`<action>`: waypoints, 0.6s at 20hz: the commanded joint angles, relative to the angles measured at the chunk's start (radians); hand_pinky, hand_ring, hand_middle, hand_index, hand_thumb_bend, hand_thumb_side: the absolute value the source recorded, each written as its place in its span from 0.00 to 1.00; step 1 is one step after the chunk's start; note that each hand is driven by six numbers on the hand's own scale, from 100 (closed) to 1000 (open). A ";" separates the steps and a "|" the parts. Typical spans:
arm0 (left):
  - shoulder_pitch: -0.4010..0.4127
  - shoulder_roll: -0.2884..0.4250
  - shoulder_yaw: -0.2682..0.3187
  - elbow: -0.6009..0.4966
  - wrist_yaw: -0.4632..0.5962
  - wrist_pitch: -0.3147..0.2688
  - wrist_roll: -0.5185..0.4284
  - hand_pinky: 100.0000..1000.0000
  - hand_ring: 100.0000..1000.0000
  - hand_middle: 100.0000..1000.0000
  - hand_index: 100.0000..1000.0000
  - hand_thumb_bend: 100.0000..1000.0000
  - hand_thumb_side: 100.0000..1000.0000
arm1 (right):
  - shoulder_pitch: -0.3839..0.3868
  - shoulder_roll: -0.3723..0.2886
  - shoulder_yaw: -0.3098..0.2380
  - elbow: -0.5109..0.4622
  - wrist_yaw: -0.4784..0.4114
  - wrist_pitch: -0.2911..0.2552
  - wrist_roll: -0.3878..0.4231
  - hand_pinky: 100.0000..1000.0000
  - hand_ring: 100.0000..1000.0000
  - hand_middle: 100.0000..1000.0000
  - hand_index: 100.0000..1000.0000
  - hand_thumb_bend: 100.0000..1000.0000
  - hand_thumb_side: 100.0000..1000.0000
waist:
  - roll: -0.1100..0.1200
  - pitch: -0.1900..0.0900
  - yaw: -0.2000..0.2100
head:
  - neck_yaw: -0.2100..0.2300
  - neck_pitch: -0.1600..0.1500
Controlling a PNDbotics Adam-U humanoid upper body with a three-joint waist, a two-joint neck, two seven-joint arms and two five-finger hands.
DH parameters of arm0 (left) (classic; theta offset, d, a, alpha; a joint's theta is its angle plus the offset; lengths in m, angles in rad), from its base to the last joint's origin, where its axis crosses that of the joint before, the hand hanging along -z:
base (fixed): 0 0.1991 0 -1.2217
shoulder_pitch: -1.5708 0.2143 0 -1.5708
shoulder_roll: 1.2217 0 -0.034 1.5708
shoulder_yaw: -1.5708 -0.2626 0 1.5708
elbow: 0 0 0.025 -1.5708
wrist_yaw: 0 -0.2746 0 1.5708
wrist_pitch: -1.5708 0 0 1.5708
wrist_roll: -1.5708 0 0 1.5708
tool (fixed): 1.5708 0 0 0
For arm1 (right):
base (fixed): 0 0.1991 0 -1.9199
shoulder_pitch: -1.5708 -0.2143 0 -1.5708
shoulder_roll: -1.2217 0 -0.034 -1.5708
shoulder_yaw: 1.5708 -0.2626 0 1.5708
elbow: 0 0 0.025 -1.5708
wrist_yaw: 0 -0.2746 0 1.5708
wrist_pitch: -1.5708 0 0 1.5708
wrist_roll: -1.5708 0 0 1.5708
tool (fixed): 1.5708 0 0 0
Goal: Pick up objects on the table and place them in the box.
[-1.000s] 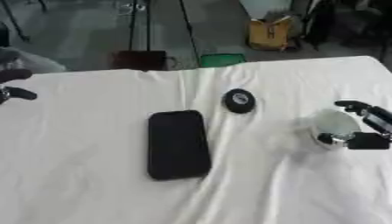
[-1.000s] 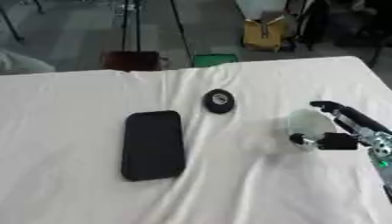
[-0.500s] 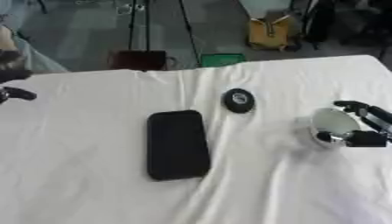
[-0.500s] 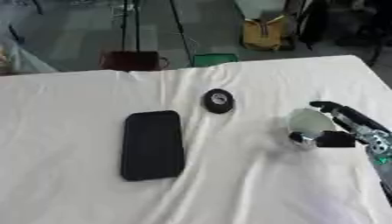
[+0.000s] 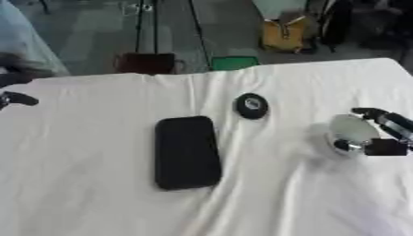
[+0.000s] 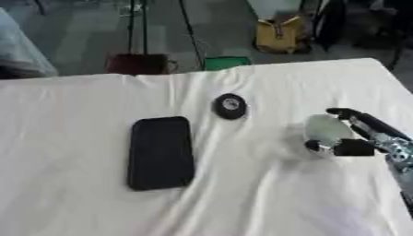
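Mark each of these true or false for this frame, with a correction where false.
1. The right hand has its fingers round a pale rounded object. True.
2. The black slab lies flat on the white cloth, untouched. True.
3. The round black disc sits on top of the slab. False: it lies on the cloth, apart from the slab and beyond its far right corner.
4. The left hand is lifting the slab. False: it shows only at the left edge, well away from it.
5. A box stands on the cloth beside the disc. False: no box shows on the cloth.
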 commanded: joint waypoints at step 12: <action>-0.012 0.016 0.003 -0.018 0.003 -0.001 -0.005 0.60 0.76 0.81 0.89 0.09 0.93 | -0.006 -0.044 0.022 -0.037 0.095 -0.016 0.002 0.99 0.94 0.96 1.00 0.69 0.59 | -0.002 -0.009 0.002 | -0.002 0.009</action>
